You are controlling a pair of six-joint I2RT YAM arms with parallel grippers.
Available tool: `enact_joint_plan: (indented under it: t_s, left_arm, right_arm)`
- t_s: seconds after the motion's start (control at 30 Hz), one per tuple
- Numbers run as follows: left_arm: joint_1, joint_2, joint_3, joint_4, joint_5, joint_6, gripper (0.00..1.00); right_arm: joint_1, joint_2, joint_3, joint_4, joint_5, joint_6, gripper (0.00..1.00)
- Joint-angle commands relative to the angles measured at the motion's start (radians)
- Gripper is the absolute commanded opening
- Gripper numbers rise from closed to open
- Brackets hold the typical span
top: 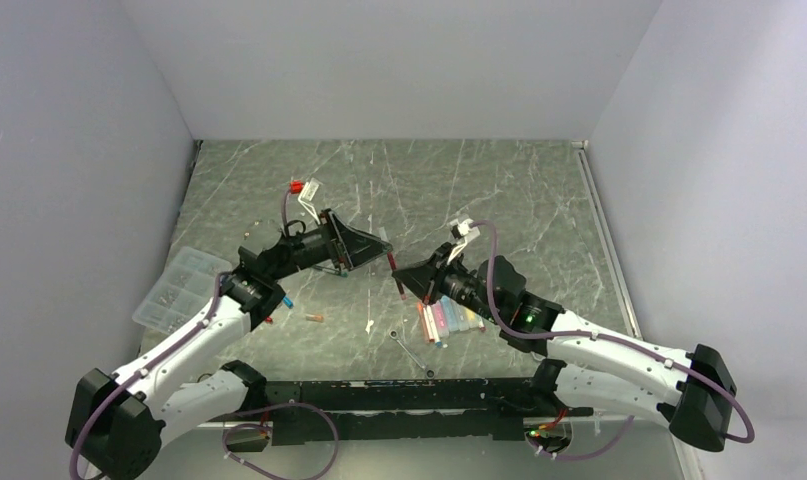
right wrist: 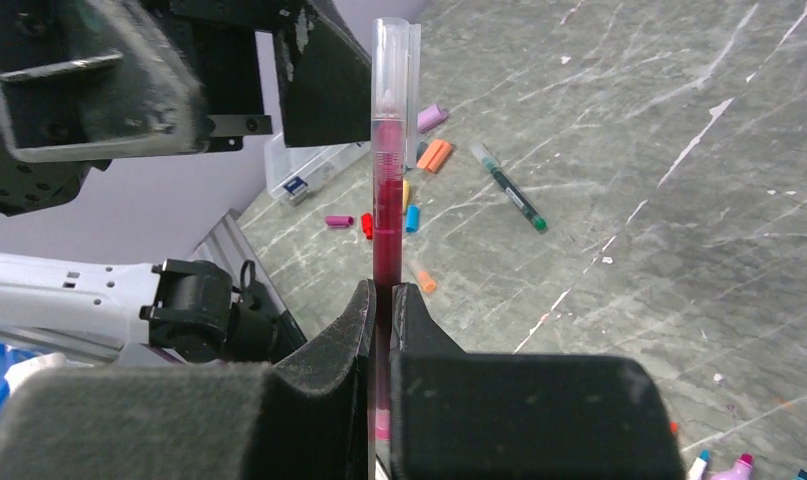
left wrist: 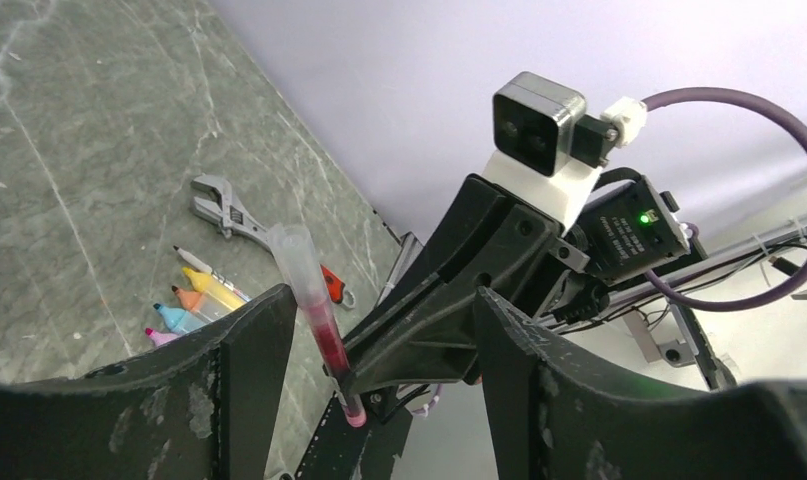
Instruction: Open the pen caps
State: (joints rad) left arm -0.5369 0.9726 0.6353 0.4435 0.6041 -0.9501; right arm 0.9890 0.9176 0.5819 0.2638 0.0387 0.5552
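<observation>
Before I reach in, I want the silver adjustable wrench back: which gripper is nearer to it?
Right. The right gripper, shut on a thin red pen with a clear cap, is just beyond the silver adjustable wrench; the left gripper is farther back and left.

This is a robot lab cell. Plain pale walls box in a marble-look table on three sides. Two white-and-black arms are bolted to a black rail at the near edge, with purple cables looping off them. A camera rides the wrist behind the right pincer, which pinches a pen close to the left pincer. Test props lie about. Highlighters and a wrench are behind the right pincer, loose caps lie ahead of it, and a clear parts box sits behind the left pincer.
</observation>
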Motion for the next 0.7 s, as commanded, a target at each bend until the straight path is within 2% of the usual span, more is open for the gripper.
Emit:
enact_joint_plan:
  t_s: [0.0,0.2,0.43,0.57,0.67]
  left_arm:
    - [-0.015,0.024,0.065,-0.041,-0.011,0.062,0.67]
    - [-0.024,0.03,0.075,-0.091,-0.046,0.091,0.63]
    - [-0.025,0.031,0.076,-0.083,-0.053,0.096,0.41]
    - [-0.03,0.045,0.084,-0.078,-0.056,0.094,0.39]
    - [-0.032,0.054,0.093,-0.094,-0.059,0.101,0.43]
  right_arm:
    - [0.014,0.0,0.008,0.079,-0.015,0.013,0.0]
    - [0.028,-0.011,0.013,0.069,0.004,0.009,0.0]
    - [0.031,-0.008,0.007,0.084,-0.002,0.025,0.0]
    - [0.038,0.002,0.011,0.101,-0.016,0.034,0.0]
    - [0.046,0.002,0.012,0.101,-0.011,0.032,0.0]
